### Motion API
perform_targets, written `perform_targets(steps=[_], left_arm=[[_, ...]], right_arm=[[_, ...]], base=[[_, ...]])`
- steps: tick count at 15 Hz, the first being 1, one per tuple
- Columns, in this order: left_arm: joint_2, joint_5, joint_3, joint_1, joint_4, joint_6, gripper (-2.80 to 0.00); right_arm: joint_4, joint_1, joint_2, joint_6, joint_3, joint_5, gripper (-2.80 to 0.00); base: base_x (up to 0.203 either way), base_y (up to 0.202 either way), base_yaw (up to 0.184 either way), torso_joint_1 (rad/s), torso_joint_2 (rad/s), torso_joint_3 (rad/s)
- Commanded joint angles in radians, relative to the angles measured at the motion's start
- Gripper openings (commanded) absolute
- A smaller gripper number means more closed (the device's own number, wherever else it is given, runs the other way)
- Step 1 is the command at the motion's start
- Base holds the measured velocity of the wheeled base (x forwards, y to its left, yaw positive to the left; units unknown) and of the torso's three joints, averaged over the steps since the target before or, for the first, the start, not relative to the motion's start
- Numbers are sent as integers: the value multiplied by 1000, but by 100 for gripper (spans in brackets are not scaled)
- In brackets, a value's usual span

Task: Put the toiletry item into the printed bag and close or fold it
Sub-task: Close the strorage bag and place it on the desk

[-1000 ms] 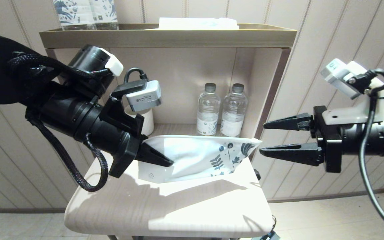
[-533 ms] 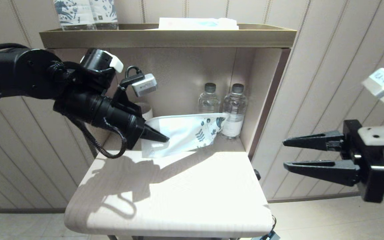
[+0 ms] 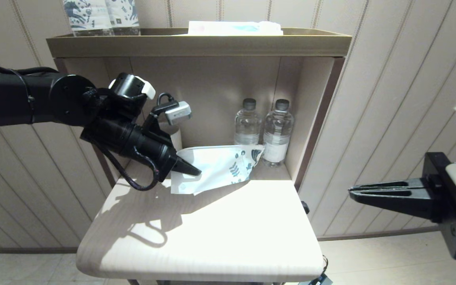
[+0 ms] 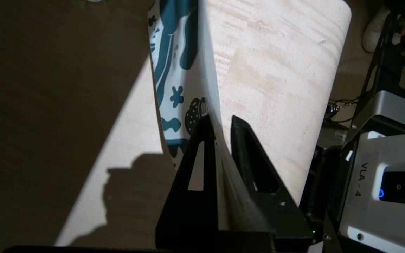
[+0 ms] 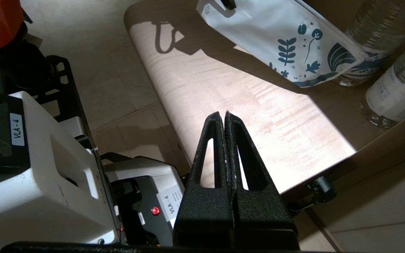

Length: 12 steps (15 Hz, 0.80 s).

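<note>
The left gripper (image 3: 190, 171) pinches the plain end of the printed bag (image 3: 220, 166) over the table's (image 3: 196, 237) back; no toothbrush shows. The right gripper (image 5: 225, 117), pressed together, hangs off the table's right, partly cut off.

Looks like a hotel guest room or a mock-up of one. Panelled beige walls (image 3: 390, 79) with vertical grooves, pale tiled floor (image 3: 370, 257), a small light-wood table (image 3: 212, 237) under a built-in niche. Two sealed water bottles (image 3: 263, 132) at the far right of the niche, a white cup (image 3: 175, 138) at its far left. Above, a shelf (image 3: 196, 43) with bottles in blue-patterned labels (image 3: 101, 16) and a folded white item (image 3: 234, 27). Beside the table, machine housings labelled VLA-4 (image 5: 16, 130).
</note>
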Motion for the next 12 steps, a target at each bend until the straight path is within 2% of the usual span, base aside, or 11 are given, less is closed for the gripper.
perform_targets(steps=[1,5,10,11,12], left_arm=[[-9,-2,10,0,4,5,0],[-25,2,12,1,4,5,0],[-128,4,37,23,6,3,0],[-168,8,70,24,6,3,-280],[-226,24,130,25,6,4,-280]], right_arm=[[0,1,1,-2,2,4,-280],[-5,1,-4,-3,21,3,-280],[-5,2,-4,-2,28,4,-280],[-3,1,-8,0,27,4,-280],[-2,0,-20,6,31,2,-280]], base=[[0,0,0,0,0,0],[0,0,0,0,0,0],[0,0,0,0,0,0],[0,0,0,0,0,0],[0,0,0,0,0,0]])
